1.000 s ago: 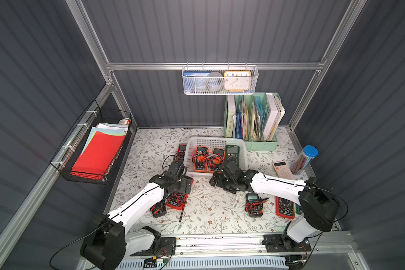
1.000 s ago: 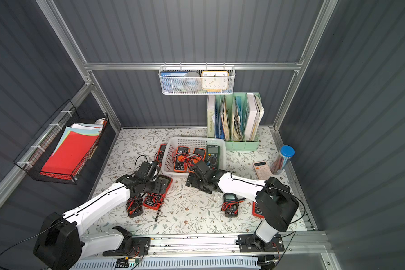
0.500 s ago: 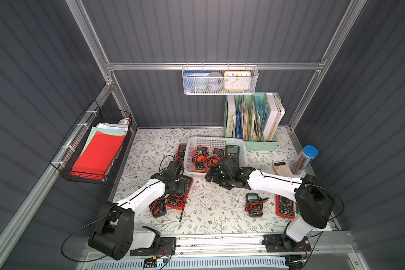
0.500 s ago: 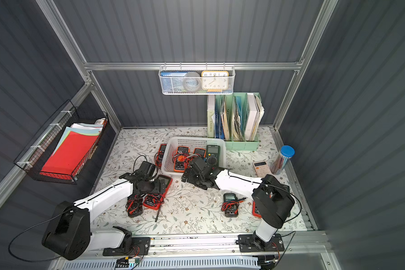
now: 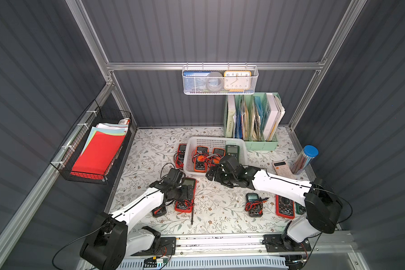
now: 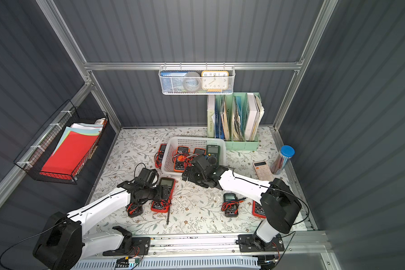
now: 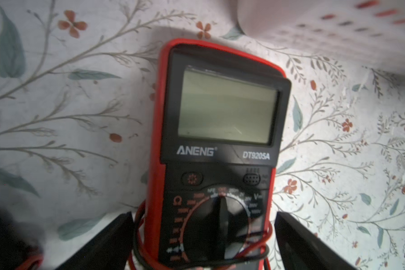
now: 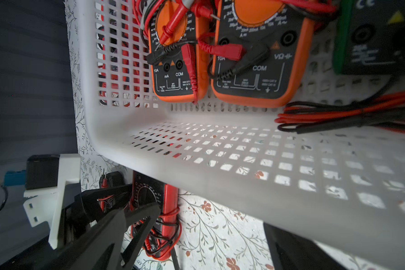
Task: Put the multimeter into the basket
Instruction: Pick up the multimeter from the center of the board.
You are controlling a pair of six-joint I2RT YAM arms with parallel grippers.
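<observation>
A red and black multimeter [image 5: 190, 184] [image 6: 167, 183] [image 7: 220, 140], wrapped in red and black leads, lies flat on the table just in front of the basket's left corner. My left gripper [image 5: 187, 191] [image 6: 164, 192] [image 7: 202, 219] is open, its fingers [image 7: 112, 236] on either side of the dial end and apart from the case. The white perforated basket [image 5: 214, 139] [image 6: 193, 139] [image 8: 220, 168] holds two orange multimeters [image 8: 257, 70] and a dark green one [image 5: 232, 150]. My right gripper [image 5: 212, 174] [image 6: 188, 175] [image 8: 211, 217] hangs open and empty at the basket's front wall.
Another red multimeter [image 5: 180, 155] lies against the basket's left side. A small black one [image 5: 253, 204] and a red one [image 5: 284, 205] lie at the front right. A loose probe [image 5: 192, 216], a calculator [image 5: 281, 167], a pencil tube [image 5: 305, 159] and a green file rack [image 5: 251, 121] are nearby.
The right gripper has risen a little at the basket's front wall. The left gripper has shifted slightly over the red multimeter. Both stay open.
</observation>
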